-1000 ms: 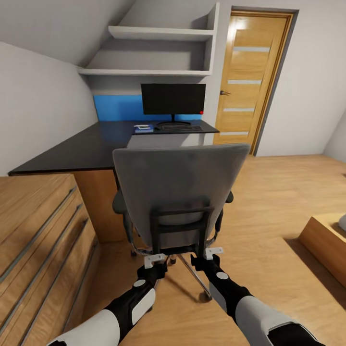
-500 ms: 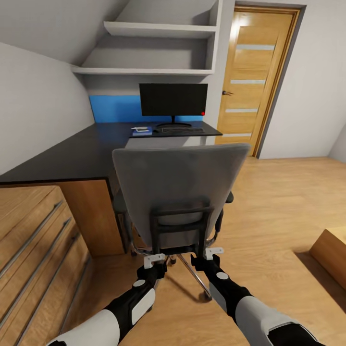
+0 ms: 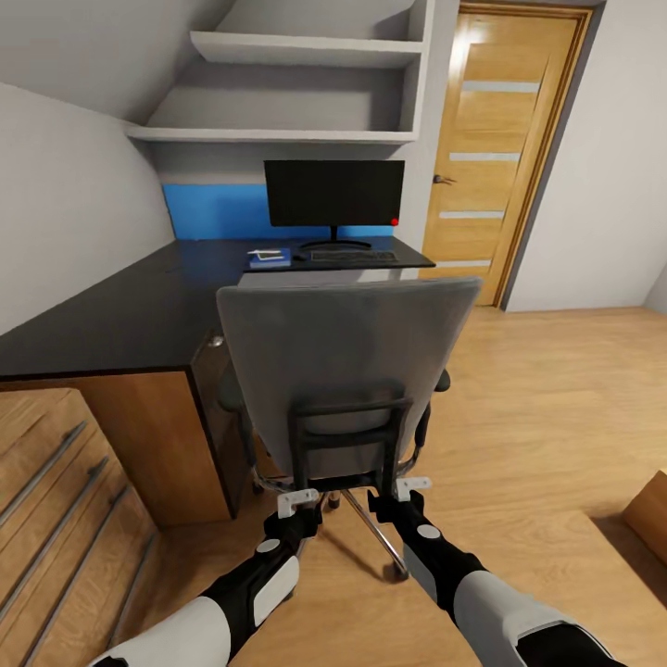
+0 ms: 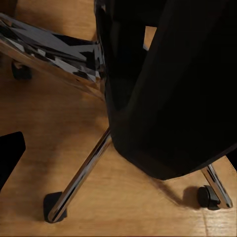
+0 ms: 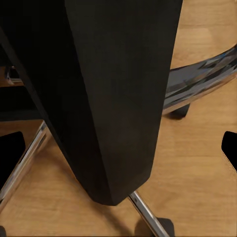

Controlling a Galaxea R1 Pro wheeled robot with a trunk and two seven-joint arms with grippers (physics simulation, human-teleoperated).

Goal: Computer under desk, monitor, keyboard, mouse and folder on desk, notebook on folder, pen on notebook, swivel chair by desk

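Note:
The swivel chair (image 3: 343, 357) stands with its grey back toward me, right in front of the black-topped desk (image 3: 120, 310). My left gripper (image 3: 298, 503) and right gripper (image 3: 400, 491) sit low at the chair back's black frame, both open, each with a black strut (image 4: 163, 98) (image 5: 113, 89) between its fingers. Chrome legs (image 4: 81, 177) spread over the floor. At the desk's far end stand the monitor (image 3: 333, 193) and keyboard (image 3: 352, 256), with a small dark mouse (image 3: 298, 257) and the blue folder (image 3: 269, 257) carrying the pale notebook (image 3: 267, 252). The pen is too small to tell; the computer is out of view.
A light wooden chest of drawers (image 3: 56, 500) fills the near left. Wall shelves (image 3: 296, 93) hang above the desk, a blue wall panel (image 3: 208, 211) sits behind it, and a wooden door (image 3: 500, 157) is at the right. Wooden floor (image 3: 556, 398) lies open at the right, with a wooden corner (image 3: 653, 505).
The view has advanced: desk, monitor and door are nearer and the chest has slid back at left. The chair keeps its place before my grippers, so it rolled toward the desk with me.

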